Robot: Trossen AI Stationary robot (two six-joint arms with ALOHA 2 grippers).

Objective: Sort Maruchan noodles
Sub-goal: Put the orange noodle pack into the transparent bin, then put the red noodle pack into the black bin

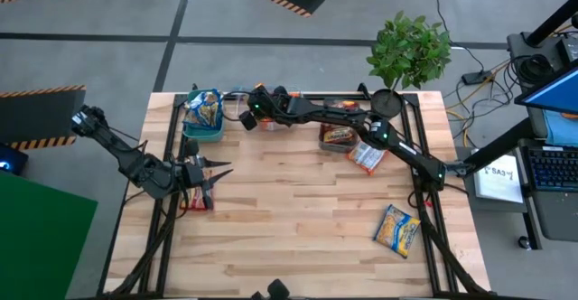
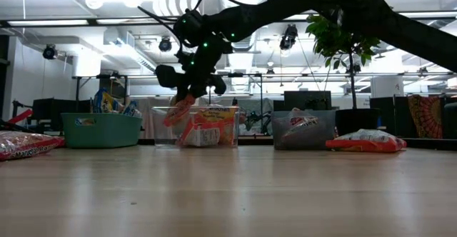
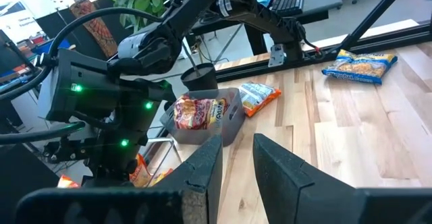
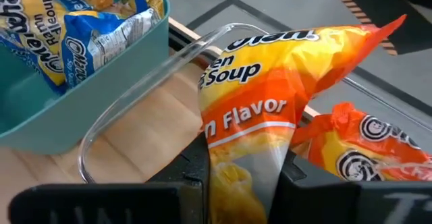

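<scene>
My right gripper [image 1: 247,118] reaches across to the far left part of the table and is shut on an orange noodle packet [image 4: 256,109], above a clear bin [image 2: 202,127]. That bin holds more orange packets [image 4: 368,150]. A teal bin [image 1: 204,116] beside it holds blue-and-yellow packets [image 4: 61,21]. A grey bin [image 1: 338,138] holds a dark red packet [image 3: 199,111]. Lying flat on the table are an orange packet [image 1: 366,158], a blue-and-yellow packet [image 1: 397,229] and a red packet [image 1: 193,201]. My left gripper [image 1: 219,173] is open near the left edge, just beyond the red packet. My right gripper pinches the orange packet between its two fingers at one narrow end [image 4: 236,177], where the wrapper is squeezed together. In the low view the packet [image 2: 178,111] hangs tilted below the fingers, lifted clear of the table at the clear bin's rim.
A potted plant [image 1: 408,49] stands on the table near the far right corner. A black frame rail [image 1: 316,97] runs along the far edge behind the bins. The right arm [image 1: 361,124] stretches over the grey bin. Bare wood [image 1: 298,210] fills the middle and near part of the table.
</scene>
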